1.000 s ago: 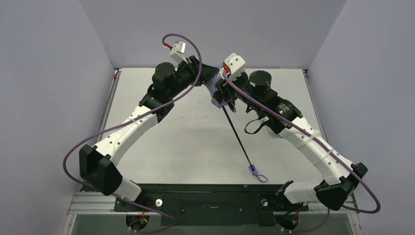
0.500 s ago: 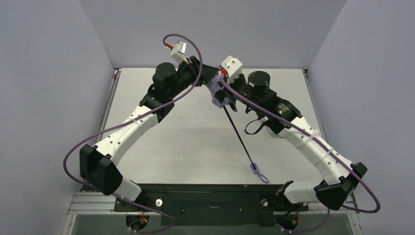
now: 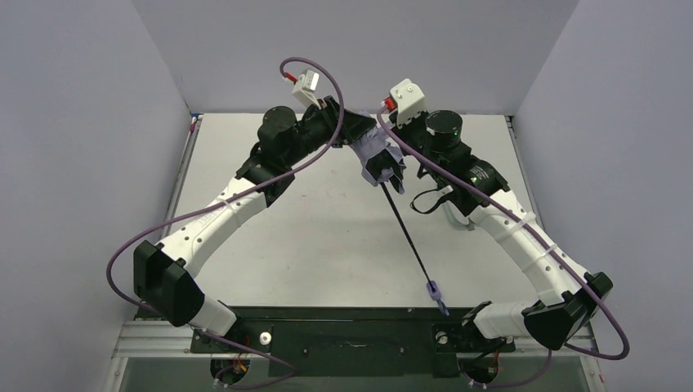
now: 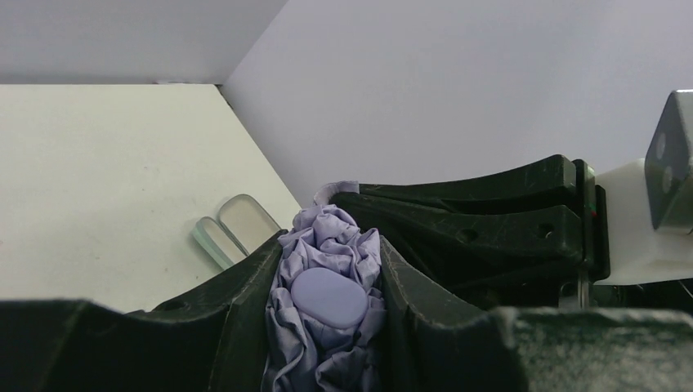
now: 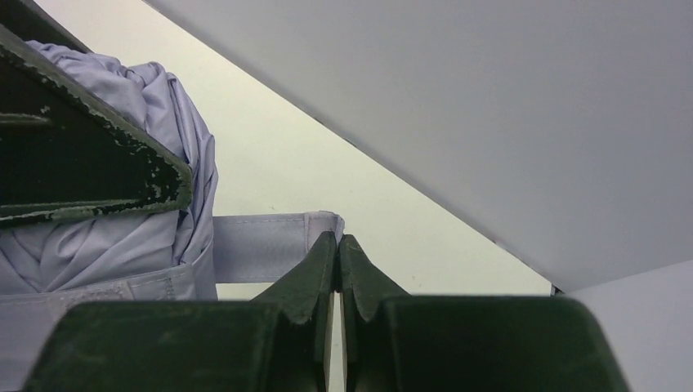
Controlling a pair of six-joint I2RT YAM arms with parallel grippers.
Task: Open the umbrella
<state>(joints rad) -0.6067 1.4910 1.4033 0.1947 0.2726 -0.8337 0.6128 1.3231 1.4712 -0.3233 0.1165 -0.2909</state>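
Note:
The umbrella point(image 3: 377, 155) is folded, its lavender fabric bunched at the far middle of the table. Its thin black shaft point(image 3: 409, 237) slants down to the small lavender handle point(image 3: 434, 288) near the front edge. My left gripper point(image 3: 364, 135) is shut on the bunched fabric. In the left wrist view the fabric and its oval cap point(image 4: 329, 296) fill the gap between my left gripper's point(image 4: 330, 242) fingers. My right gripper point(image 5: 338, 238) is shut, its tips pinching the end of the umbrella's flat closure strap point(image 5: 261, 245), which runs left to the fabric bundle point(image 5: 176, 106).
Grey walls close in the table point(image 3: 310, 237) on the left, right and back. A small clear, rounded object point(image 4: 233, 229) lies on the table close to the right wall. A black loop point(image 3: 425, 204) hangs under the right arm.
My right gripper has shut on the strap end and swung slightly right. The umbrella and my left gripper shifted right with it, and the handle moved toward the front edge.

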